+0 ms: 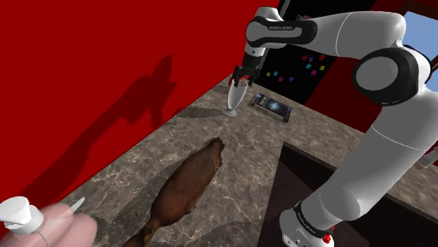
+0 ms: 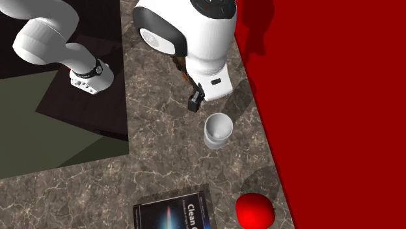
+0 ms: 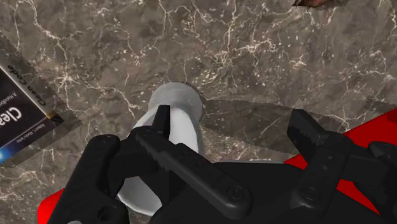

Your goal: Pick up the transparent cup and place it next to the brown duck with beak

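Dark marbled surface (image 1: pixel 126 175) by red wall (image 1: pixel 84 70): see-through cup (image 1: pixel 234 98) stood upright at far end, fingers (image 3: pixel 172 159) spread over it, nothing clasped; grasp judged in hand, centring and closing on the cup called for next.

Cup (image 1: pixel 234 98) (pale grey, translucent): standing upright on the marbled surface (image 1: pixel 140 165). Brown duck (image 1: pixel 186 186): lying lengthwise, well apart from the cup.
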Robot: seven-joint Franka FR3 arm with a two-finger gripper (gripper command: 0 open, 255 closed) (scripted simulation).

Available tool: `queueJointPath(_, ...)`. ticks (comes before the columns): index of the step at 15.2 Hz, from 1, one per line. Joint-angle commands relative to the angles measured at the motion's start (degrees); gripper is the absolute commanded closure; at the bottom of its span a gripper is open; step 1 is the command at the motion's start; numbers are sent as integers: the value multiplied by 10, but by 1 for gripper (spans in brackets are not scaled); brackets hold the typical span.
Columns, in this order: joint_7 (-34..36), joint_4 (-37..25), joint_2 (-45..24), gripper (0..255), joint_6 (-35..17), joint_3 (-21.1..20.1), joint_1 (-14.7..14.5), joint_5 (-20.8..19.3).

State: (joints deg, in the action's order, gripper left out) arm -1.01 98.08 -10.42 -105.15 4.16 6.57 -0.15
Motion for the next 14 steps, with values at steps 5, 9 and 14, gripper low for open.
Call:
queueJointPath(5,-18,-184,-150,0,29,4,17,16)
queueJointPath(9,-21,-211,-183,0,24,3,21,19)
queueJointPath(14,-22,-173,-186,0,-17,3,20,20)
